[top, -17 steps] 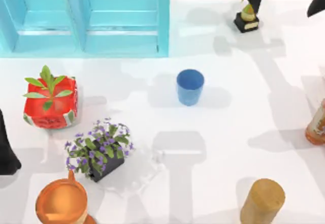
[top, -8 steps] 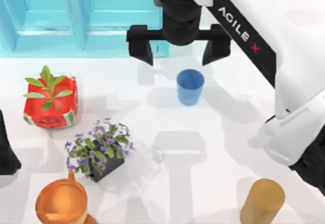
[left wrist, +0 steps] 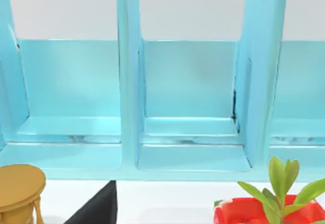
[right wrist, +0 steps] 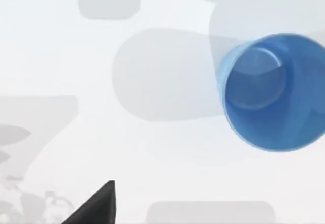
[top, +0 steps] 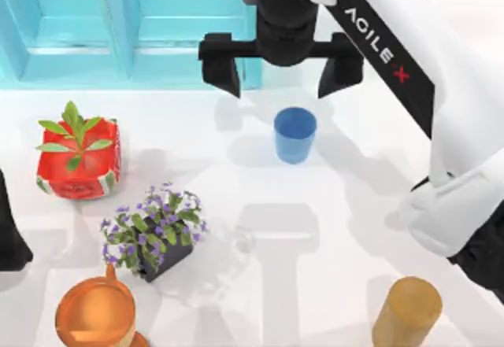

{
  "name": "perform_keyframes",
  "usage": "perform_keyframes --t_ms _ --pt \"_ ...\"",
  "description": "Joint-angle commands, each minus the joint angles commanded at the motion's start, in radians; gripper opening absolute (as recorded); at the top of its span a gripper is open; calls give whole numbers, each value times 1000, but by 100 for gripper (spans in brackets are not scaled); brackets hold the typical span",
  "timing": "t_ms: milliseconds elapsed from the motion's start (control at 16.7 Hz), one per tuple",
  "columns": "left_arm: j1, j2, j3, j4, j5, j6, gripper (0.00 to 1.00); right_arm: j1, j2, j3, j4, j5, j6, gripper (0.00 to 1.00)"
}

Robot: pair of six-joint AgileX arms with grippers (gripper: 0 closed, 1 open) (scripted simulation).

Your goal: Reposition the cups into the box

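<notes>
Overhead, the right arm's black two-finger gripper [top: 281, 75] hangs above the white table [top: 370, 205], its fingers spread wide apart, one on each side of the space just behind the plain blue tapered tumbler [top: 294, 134]. That tumbler stands upright near the middle of the table, empty, touching neither finger; the right wrist view looks straight down into it [right wrist: 271, 92]. Behind it the very large light turquoise box with straight walls and inner partitions [top: 118, 68] sits at the far left of the table, and the left wrist view faces its open compartments [left wrist: 188, 153]. The left arm's gripper [top: 9, 237] is parked at the table's left edge; whether it is spread or pressed together cannot be told. A small red planter with a green plant [top: 77, 158] stands in front of the box, a dark pot of purple flowers [top: 153, 233] nearer still, an orange copper mug [top: 94, 314] at the near left and a tan wooden cylinder [top: 406, 311] at the near right.
</notes>
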Motion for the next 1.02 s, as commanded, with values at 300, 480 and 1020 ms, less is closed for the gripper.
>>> perform_keyframes --t_ms 300,480,1020 --pt "0 0 0 0 0 0 100 -5 143 191 -61 2 -8 100" --pt "0 0 0 0 0 0 100 -15 271 295 -28 3 -17 100" --pt "0 0 0 0 0 0 100 -24 386 346 38 3 -24 100"
